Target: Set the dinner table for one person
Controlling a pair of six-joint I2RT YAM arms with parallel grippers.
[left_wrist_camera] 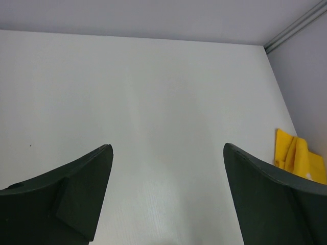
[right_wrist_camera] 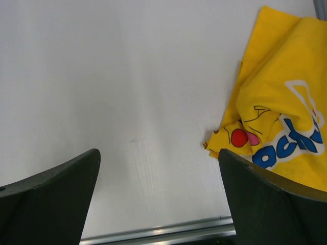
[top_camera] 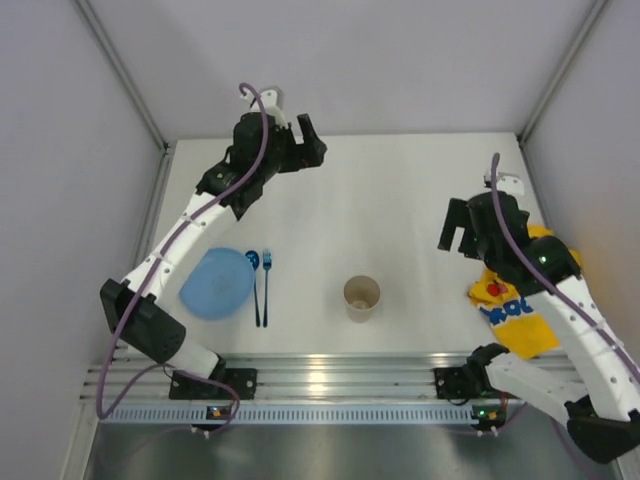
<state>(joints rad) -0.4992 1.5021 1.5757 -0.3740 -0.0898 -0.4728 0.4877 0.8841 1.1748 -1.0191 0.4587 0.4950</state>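
On the white dinner table [top_camera: 380, 200] a blue plate [top_camera: 217, 283] lies at the near left. A blue spoon [top_camera: 254, 285] and a blue fork [top_camera: 266, 286] lie side by side right of it. A tan paper cup [top_camera: 361, 297] stands upright near the front middle. My left gripper [top_camera: 305, 140] is open and empty, raised over the far left of the table; its wrist view shows bare tabletop [left_wrist_camera: 168, 102] between the fingers. My right gripper [top_camera: 453, 227] is open and empty, raised at the right, just left of the crumpled yellow Pikachu-print cloth [top_camera: 517, 300].
The yellow cloth [right_wrist_camera: 276, 117] lies bunched at the right edge, also seen from the left wrist [left_wrist_camera: 299, 155]. A silver aluminium rail [right_wrist_camera: 158, 232] runs along the near edge. Grey panels [top_camera: 70, 150] wall the table on the left, right and back.
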